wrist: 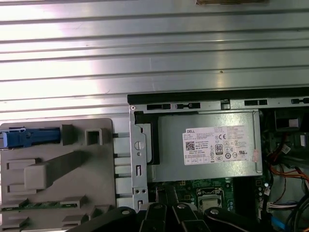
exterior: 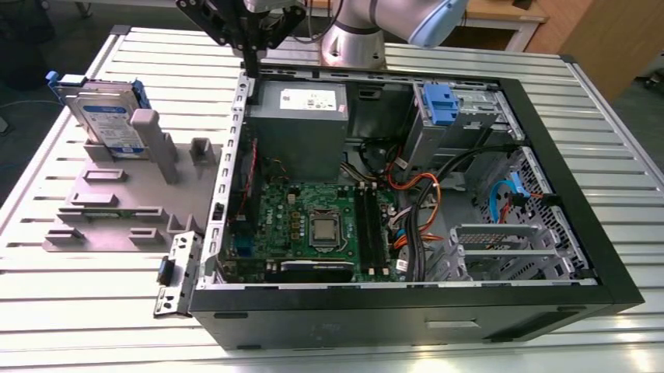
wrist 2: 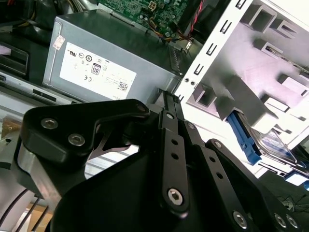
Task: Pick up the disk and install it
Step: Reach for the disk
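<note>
Exterior view: fingers point(exterior: 252, 61) pressed together, empty, at case point(exterior: 415, 315) edge; disk point(exterior: 109, 116) upright in fixture point(exterior: 114, 210).

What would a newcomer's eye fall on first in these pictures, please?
Most likely the open computer case in the middle of the exterior view, its green circuit board laid bare. Next, the disk in its blue frame, standing on edge in the grey fixture at the exterior view's left. The black gripper hangs above the case's edge by the power supply, apart from the disk.
</note>
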`<state>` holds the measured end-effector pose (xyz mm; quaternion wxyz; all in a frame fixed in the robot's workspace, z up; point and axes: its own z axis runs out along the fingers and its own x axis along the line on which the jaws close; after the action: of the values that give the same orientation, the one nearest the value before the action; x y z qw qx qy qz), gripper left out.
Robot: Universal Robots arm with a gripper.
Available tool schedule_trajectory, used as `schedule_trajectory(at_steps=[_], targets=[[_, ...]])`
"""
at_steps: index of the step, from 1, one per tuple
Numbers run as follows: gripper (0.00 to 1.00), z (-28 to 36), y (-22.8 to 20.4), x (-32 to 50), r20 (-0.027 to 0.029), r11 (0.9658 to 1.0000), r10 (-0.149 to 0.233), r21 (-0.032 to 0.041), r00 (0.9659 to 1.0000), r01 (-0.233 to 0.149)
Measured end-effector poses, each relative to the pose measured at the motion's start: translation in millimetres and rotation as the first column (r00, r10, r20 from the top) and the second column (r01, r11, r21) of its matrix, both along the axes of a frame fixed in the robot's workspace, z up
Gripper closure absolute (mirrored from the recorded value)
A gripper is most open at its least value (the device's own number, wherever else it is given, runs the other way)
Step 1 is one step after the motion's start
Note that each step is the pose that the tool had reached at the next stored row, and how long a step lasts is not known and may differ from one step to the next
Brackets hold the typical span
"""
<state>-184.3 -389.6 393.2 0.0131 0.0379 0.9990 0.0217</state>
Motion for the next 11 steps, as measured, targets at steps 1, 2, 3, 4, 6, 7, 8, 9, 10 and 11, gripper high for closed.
schedule_trajectory(at_steps=[1,2,3,4,6,7,8,9,10,11], targets=[[0.89,0.0,0.1,-1.0,-0.0001,1.0000,0.000,0.0000,1.0000,0.000],[0.89,0.0,0.2,-2.0,0.0000,1.0000,0.000,0.0000,1.0000,0.000],[0.89,0.0,0.3,-3.0,0.0000,1.0000,0.000,0.0000,1.0000,0.000],[0.89,0.0,0.4,-4.1,0.0000,1.0000,0.000,0.0000,1.0000,0.000],[0.89,0.0,0.6,-6.2,0.0000,1.0000,0.000,-0.0001,1.0000,0.000],[0.89,0.0,0.7,-7.3,0.0000,1.0000,0.000,0.0000,1.0000,0.000],[0.89,0.0,0.9,-8.5,0.0000,1.0000,0.000,0.0000,1.0000,0.000],[0.89,0.0,1.0,-9.6,0.0000,1.0000,0.000,0.0000,1.0000,0.000],[0.89,0.0,1.3,-10.9,-0.0001,1.0000,0.000,-0.0001,1.0000,0.000],[0.89,0.0,1.6,-12.1,0.0000,1.0000,0.000,0.0000,1.0000,0.000]])
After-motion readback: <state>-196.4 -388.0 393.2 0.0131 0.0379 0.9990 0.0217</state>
